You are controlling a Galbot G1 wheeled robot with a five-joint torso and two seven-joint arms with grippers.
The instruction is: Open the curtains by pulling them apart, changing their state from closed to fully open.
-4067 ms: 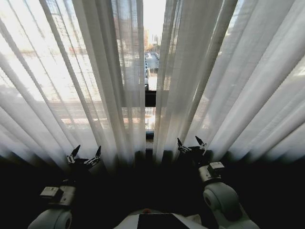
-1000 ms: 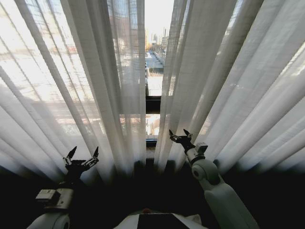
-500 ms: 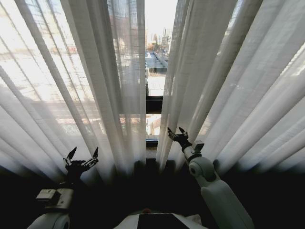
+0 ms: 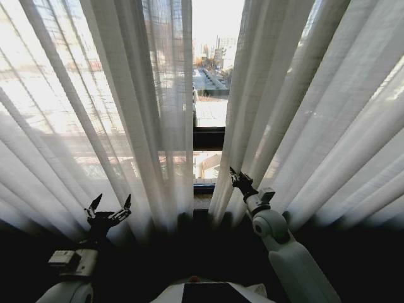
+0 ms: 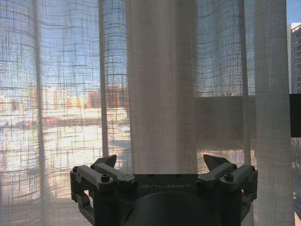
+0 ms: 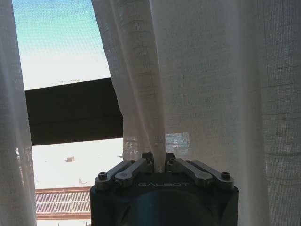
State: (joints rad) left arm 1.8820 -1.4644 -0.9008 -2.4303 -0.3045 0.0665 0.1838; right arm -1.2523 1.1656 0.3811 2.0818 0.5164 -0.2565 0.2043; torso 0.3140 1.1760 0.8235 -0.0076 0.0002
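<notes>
Two sheer cream curtains hang before me: the left curtain (image 4: 113,107) and the right curtain (image 4: 303,107), with a narrow gap between them at the centre. My right gripper (image 4: 235,177) is shut on the inner edge fold of the right curtain (image 6: 157,117), near its lower part. My left gripper (image 4: 110,204) stands open low down, just in front of the left curtain (image 5: 160,94), with nothing between its fingers.
A black window frame (image 4: 207,136) crosses the gap, with a street and buildings beyond the glass. The floor below the curtain hems is dark. My own base (image 4: 208,291) sits at the lower middle.
My right gripper reached over to the right curtain's inner edge and closed on it. That edge has shifted right, widening the gap. The left arm has stayed put since a second ago.
</notes>
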